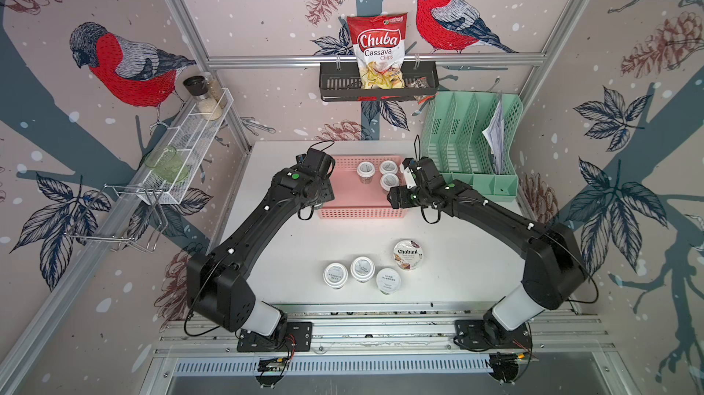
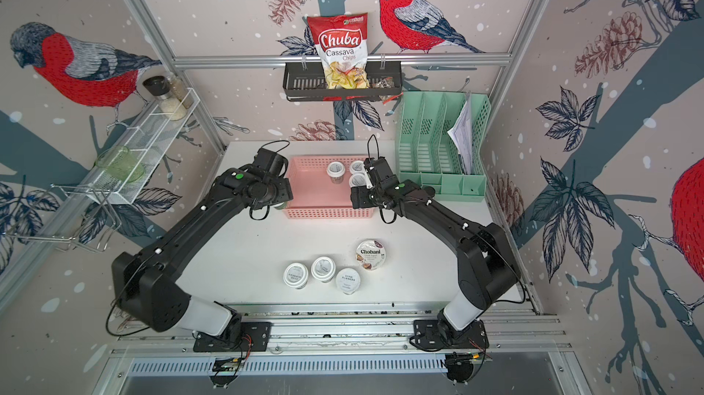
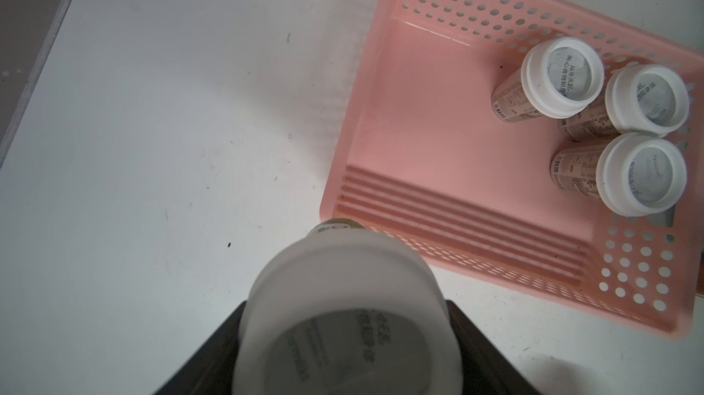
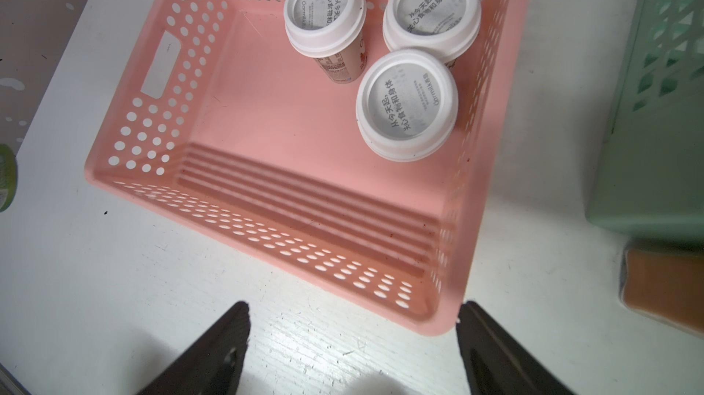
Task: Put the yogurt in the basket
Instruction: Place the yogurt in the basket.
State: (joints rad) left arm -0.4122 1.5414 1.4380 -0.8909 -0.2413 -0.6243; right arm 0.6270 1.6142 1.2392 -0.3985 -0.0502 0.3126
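Between left fingers (image 3: 209, 370), yogurt cup (image 3: 343, 298)

Both mine matte black: left arm (image 1: 263, 218), right arm (image 1: 495, 214). Boxy elbows, a white sleeve (image 1: 263, 317) near each base. Green dot (image 1: 295, 175) on each wrist, white studs along the forearms. Thin black cables (image 1: 430, 222) loop off the wrists. Black base plates (image 1: 301, 336) with screws, red wires (image 1: 291, 344) beside them. Right gripper (image 4: 354, 303) has black wedge fingers (image 4: 217, 351).

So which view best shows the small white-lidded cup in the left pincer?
Left wrist view: the white-lidded cup fills the foreground in the left pincer, beside the pink perforated basket. Both top views nearly hide it under the arm; the right wrist view catches maybe a green sliver.
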